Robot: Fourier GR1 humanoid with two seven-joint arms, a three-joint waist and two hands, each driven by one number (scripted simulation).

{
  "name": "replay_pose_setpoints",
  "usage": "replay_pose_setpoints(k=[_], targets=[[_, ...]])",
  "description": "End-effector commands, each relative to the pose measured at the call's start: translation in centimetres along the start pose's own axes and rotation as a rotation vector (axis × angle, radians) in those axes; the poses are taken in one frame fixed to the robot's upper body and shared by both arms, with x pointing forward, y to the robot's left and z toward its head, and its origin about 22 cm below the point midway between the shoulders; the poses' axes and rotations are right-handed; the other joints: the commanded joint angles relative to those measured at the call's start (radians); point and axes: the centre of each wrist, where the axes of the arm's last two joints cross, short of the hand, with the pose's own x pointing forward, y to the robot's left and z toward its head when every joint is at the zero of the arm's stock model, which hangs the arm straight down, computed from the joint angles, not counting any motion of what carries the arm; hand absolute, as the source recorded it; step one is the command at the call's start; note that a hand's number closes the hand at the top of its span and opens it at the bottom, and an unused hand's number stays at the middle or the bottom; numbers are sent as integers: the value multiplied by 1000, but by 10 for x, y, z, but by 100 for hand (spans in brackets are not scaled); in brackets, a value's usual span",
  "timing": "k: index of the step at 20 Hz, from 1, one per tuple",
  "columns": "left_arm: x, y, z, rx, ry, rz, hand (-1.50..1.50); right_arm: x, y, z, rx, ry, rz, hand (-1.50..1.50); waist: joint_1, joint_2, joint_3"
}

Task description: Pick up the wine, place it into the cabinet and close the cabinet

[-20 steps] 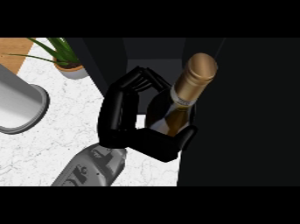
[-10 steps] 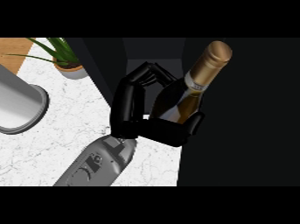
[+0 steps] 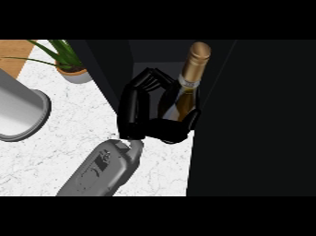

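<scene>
right hand (image 3: 147, 113) curled round wine (image 3: 187, 87), carrying it into open cabinet (image 3: 255, 115). not yet released; cabinet closing left. left hand out of view.

I see the dark glass wine bottle w/ gold foil neck (image 3: 190, 87) upright, slightly tilted, inside the dark cabinet's (image 3: 255, 115) open compartment, by its left wall (image 3: 113, 73).

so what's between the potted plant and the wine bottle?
In the head view, the dark cabinet wall stands between the potted plant and the wine bottle. The hand holding the bottle sits lower, fingers curled round it.
</scene>
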Motion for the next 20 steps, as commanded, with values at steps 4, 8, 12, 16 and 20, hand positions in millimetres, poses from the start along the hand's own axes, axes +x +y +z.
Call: replay_pose_setpoints(k=[4, 8, 12, 16, 20], targets=[[-33, 14, -2, 17, 3, -67, 150, 19, 2, 28, 28, -52, -45, -150, 0, 0, 0], [-49, 10, 7, 24, -10, -162, 150, 19, 2, 32, 3, -60, -57, -150, -5, -1, 0], [-54, 11, 0, 52, -30, -162, 150, 11, 4, 26, 34, -45, -56, -150, -6, 1, 0], [-65, 25, 9, 56, -51, -183, 150, 10, -6, 29, 20, -49, -51, -150, -1, 0, 0], [-56, 33, -21, 86, -30, -146, 150, 16, -3, 18, 33, -37, -44, -150, 3, 0, 0]])
